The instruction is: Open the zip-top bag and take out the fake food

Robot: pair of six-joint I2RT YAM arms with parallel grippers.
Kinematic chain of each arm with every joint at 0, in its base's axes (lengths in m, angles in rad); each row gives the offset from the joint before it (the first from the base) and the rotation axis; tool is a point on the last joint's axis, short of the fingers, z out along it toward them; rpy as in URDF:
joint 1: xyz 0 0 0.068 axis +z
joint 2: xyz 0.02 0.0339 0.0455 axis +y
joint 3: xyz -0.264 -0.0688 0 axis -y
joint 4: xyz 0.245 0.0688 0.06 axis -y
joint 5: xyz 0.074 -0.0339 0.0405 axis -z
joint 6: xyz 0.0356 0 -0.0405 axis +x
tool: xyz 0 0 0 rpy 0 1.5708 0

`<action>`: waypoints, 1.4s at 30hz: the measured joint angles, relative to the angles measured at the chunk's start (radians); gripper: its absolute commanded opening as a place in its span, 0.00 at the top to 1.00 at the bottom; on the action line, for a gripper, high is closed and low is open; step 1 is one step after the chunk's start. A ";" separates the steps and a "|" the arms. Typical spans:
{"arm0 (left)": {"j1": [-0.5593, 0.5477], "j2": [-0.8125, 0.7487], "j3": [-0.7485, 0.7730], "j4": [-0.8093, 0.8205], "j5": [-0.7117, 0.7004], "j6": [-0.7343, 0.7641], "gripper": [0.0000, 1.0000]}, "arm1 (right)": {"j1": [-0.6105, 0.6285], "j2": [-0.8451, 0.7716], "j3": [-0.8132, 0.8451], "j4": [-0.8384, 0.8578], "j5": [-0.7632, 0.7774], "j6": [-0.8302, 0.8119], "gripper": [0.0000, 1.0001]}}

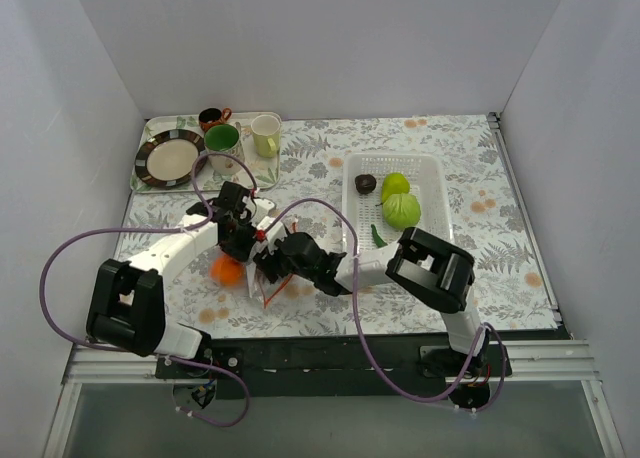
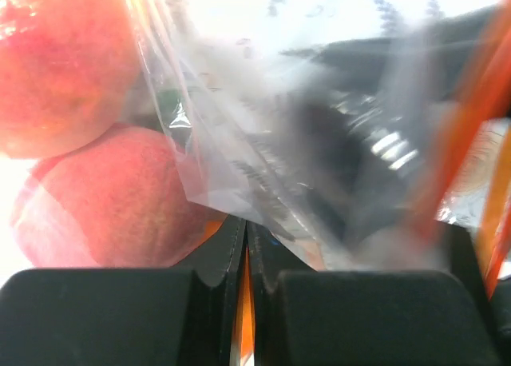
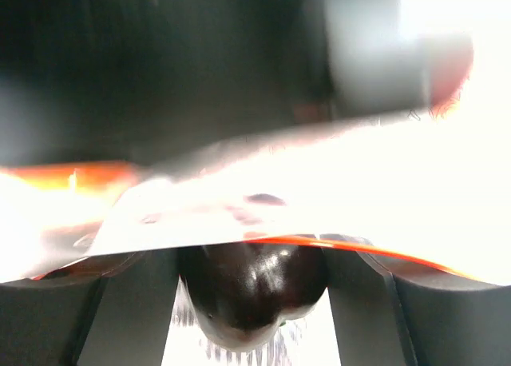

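Observation:
The clear zip-top bag (image 1: 264, 281) with its orange-red zip strip lies between my two grippers at the table's near middle. My left gripper (image 1: 238, 240) is shut on the bag's edge; in the left wrist view (image 2: 246, 246) the orange strip runs to the right of the closed jaws. Through the bag (image 2: 263, 142) I see a pink peach (image 2: 112, 198) and an orange-red round fruit (image 2: 60, 62). My right gripper (image 1: 272, 262) reaches into the bag's mouth, shut on a shiny dark brown-purple piece (image 3: 251, 282) under the strip (image 3: 375, 250). An orange (image 1: 226, 269) shows beside the bag.
A white perforated basket (image 1: 432, 168) at right holds a dark piece (image 1: 366, 183), two green fruits (image 1: 400, 208) and a green pod (image 1: 378, 235). A tray (image 1: 148, 138) at back left carries a plate (image 1: 170, 159) and mugs (image 1: 222, 138). White walls enclose the table.

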 measured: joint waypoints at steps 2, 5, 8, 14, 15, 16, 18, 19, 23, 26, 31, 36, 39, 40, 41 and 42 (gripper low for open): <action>0.001 -0.012 0.007 -0.002 -0.029 0.007 1.00 | 0.000 -0.043 -0.062 0.011 -0.004 0.013 0.55; 0.006 -0.025 0.028 -0.002 -0.087 0.018 1.00 | -0.001 -0.108 -0.135 -0.004 -0.007 0.024 0.72; 0.011 -0.036 0.056 -0.002 -0.135 0.024 1.00 | -0.001 -0.193 -0.190 -0.075 -0.011 0.040 0.76; 0.011 -0.058 0.153 -0.023 -0.174 0.029 1.00 | -0.002 -0.488 -0.229 -0.277 -0.010 0.055 0.76; 0.011 -0.059 0.177 -0.027 -0.173 0.029 1.00 | -0.002 -0.542 -0.229 -0.306 -0.006 0.058 0.76; 0.011 -0.062 0.195 -0.032 -0.172 0.028 1.00 | -0.003 -0.594 -0.229 -0.335 -0.003 0.061 0.76; 0.011 -0.069 0.221 -0.048 -0.163 0.027 1.00 | -0.003 -0.693 -0.230 -0.399 0.021 0.069 0.75; 0.011 -0.074 0.232 -0.058 -0.158 0.024 1.00 | -0.003 -0.737 -0.233 -0.428 0.040 0.073 0.75; 0.011 -0.093 0.269 -0.097 -0.106 0.012 1.00 | -0.015 -0.906 -0.285 -0.523 0.147 0.093 0.72; 0.011 -0.108 0.268 -0.109 -0.075 0.005 1.00 | -0.069 -1.009 -0.315 -0.602 0.239 0.117 0.71; 0.011 -0.127 0.179 -0.092 -0.028 -0.006 0.88 | -0.142 -1.067 -0.315 -0.701 0.418 0.179 0.35; 0.011 -0.108 0.081 -0.097 0.002 0.002 0.02 | -0.207 -1.031 -0.301 -0.794 0.522 0.231 0.13; 0.011 -0.100 0.072 -0.098 0.006 0.000 0.02 | -0.226 -0.976 -0.274 -0.842 0.541 0.248 0.07; 0.011 -0.101 0.075 -0.098 0.005 0.002 0.02 | -0.226 -0.964 -0.268 -0.852 0.542 0.251 0.06; 0.011 -0.101 0.083 -0.104 0.005 0.003 0.02 | -0.226 -0.958 -0.264 -0.862 0.542 0.252 0.06; 0.011 -0.102 0.096 -0.108 0.002 0.006 0.02 | -0.226 -0.954 -0.261 -0.868 0.542 0.253 0.06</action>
